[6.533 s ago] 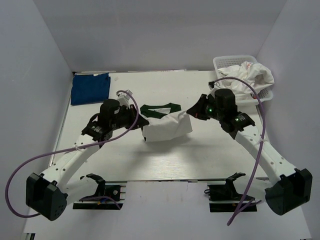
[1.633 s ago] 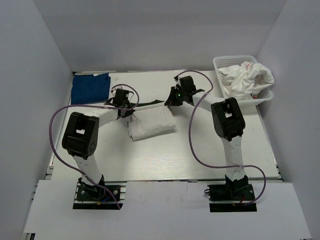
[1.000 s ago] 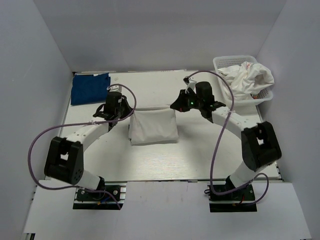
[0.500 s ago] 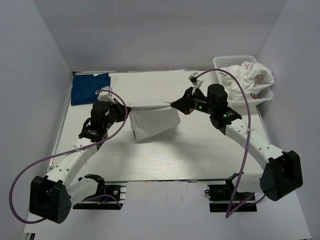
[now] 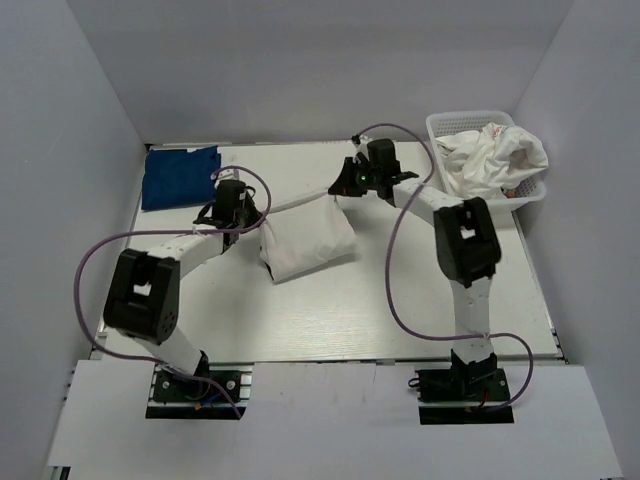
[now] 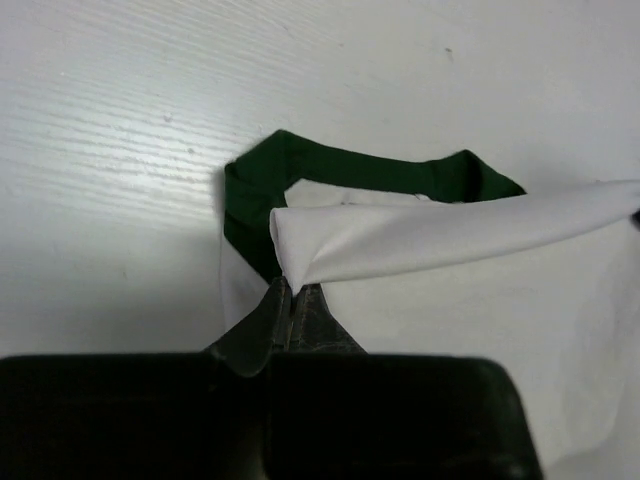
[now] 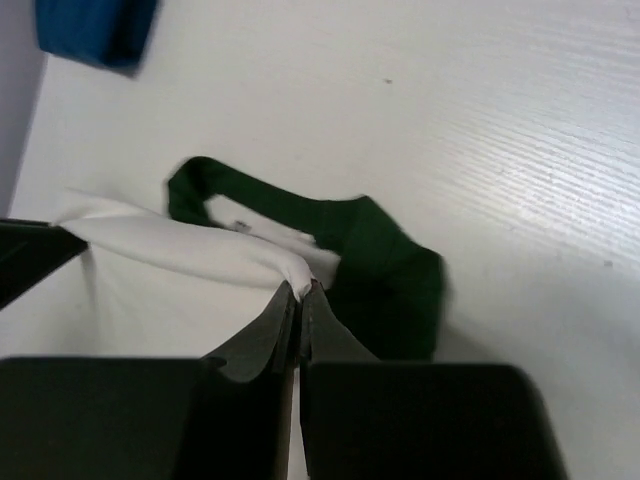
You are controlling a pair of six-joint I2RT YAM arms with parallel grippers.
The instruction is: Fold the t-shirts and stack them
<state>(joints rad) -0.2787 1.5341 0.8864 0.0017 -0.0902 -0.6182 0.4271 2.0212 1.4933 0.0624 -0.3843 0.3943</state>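
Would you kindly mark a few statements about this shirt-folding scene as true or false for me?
1. The left fingers and the right fingers are both shut on the white t-shirt. True.
2. The dark blue t-shirt lies in the basket. False: it lies on the table at the far left, and the basket holds crumpled white cloth.
3. The white t-shirt has a dark green collar. True.
4. The white t-shirt lies fully flat on the table. False: its pinched edge is raised and stretched between the two sets of fingers.
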